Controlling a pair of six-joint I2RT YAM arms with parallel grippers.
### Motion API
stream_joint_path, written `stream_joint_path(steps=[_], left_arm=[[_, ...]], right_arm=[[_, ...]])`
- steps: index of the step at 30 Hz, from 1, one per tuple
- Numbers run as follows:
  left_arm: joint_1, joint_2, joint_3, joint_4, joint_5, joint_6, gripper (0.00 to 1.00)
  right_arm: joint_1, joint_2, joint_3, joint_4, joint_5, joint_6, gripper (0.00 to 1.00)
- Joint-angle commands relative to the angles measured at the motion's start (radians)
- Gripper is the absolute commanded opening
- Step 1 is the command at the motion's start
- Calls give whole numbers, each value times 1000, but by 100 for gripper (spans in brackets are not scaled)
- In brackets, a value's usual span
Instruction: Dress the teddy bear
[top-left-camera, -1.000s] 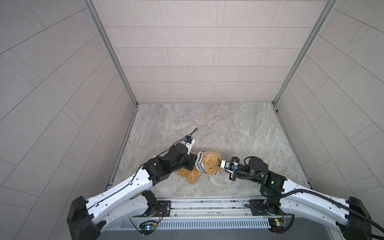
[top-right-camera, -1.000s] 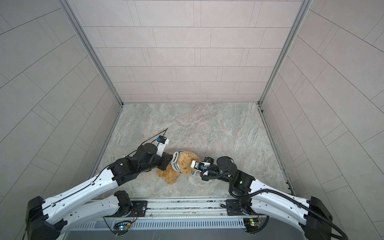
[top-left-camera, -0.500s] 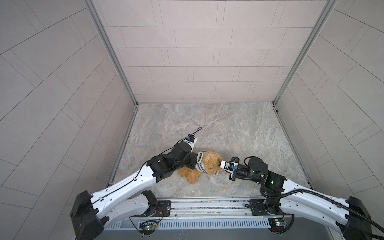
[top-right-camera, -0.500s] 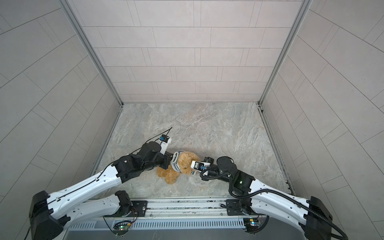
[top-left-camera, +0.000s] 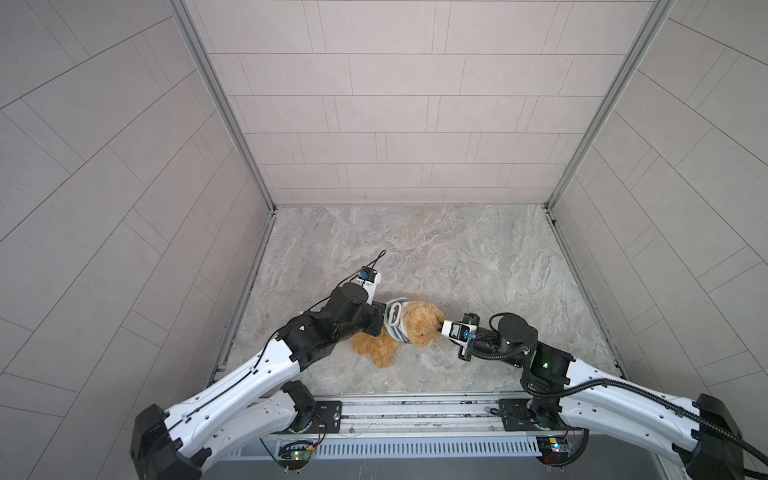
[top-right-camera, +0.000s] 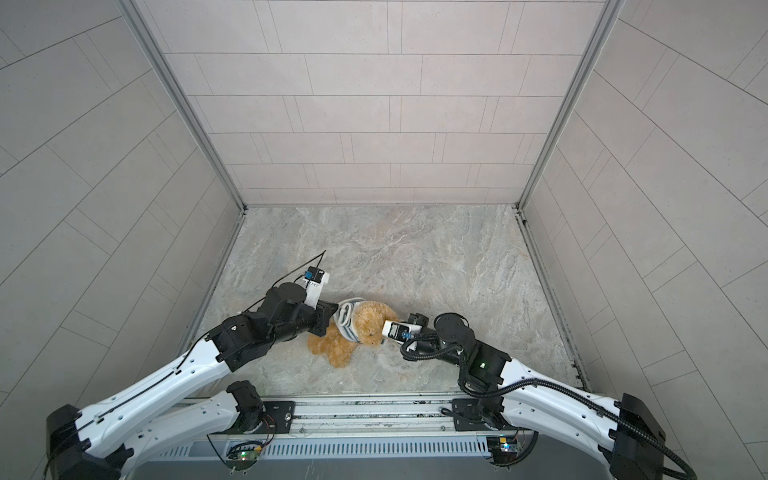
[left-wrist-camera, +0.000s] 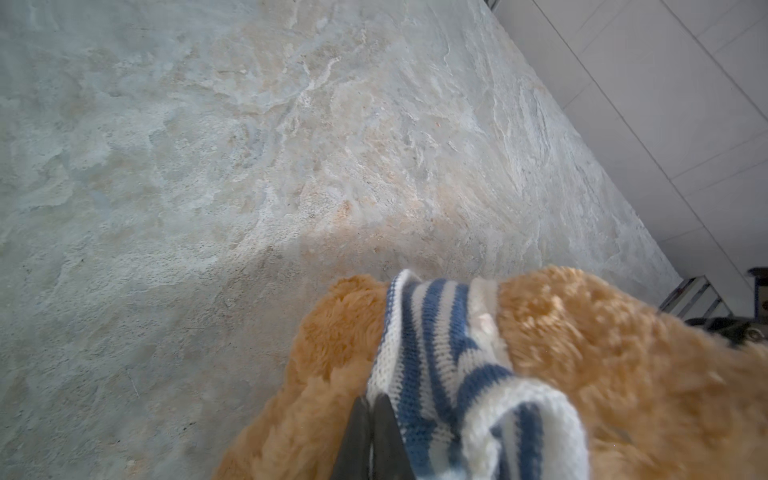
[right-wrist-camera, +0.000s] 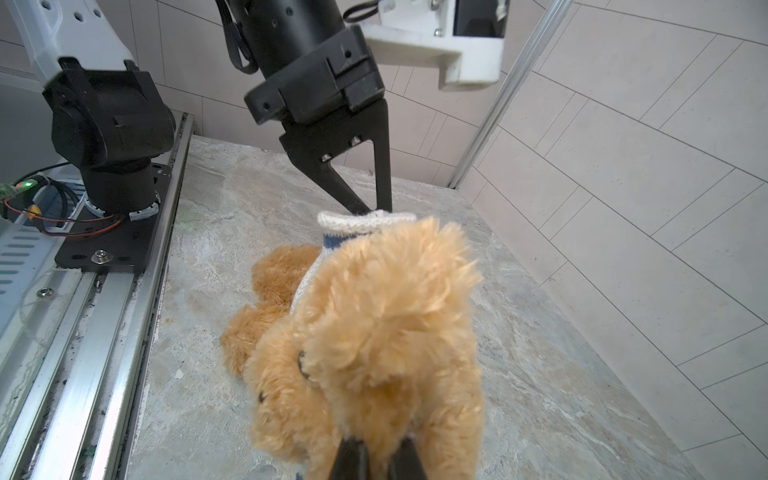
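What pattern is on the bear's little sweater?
Navy-blue and white knitted stripes, with a white hem. The sweater shows best in the left wrist view.

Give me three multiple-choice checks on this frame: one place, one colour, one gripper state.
1. The fluffy golden-brown plush teddy bear lies:
A) between left gripper and right gripper
B) in a back corner
C) on the front rail

2. The knitted striped shirt around it is:
A) red and white
B) blue and white
C) green and yellow

3. The left gripper is:
A) open above the bear
B) shut on the shirt's white hem
C) shut on a leg

Key: 1A, both top views show it between them; 2B, the left wrist view shows blue and white stripes; 3B, the right wrist view shows its fingers meeting on the hem.
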Motion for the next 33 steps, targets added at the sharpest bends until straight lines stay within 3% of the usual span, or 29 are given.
stream_joint_path(steps=[1,21,30,33], left_arm=[[69,-53,-63,-16,8,-41,0],[214,-171,-281,-3,23,-140,0],[215,-174,-295,30,89,-144,0],[215,-173,-282,0,43,-127,0]], right_arm=[[2,-41,-11,18,14,-6,0],[2,-188,-73,-1,194,49,0],[2,-184,-70,-8,230,69,0],[2,-184,-65,-16,251,78,0]])
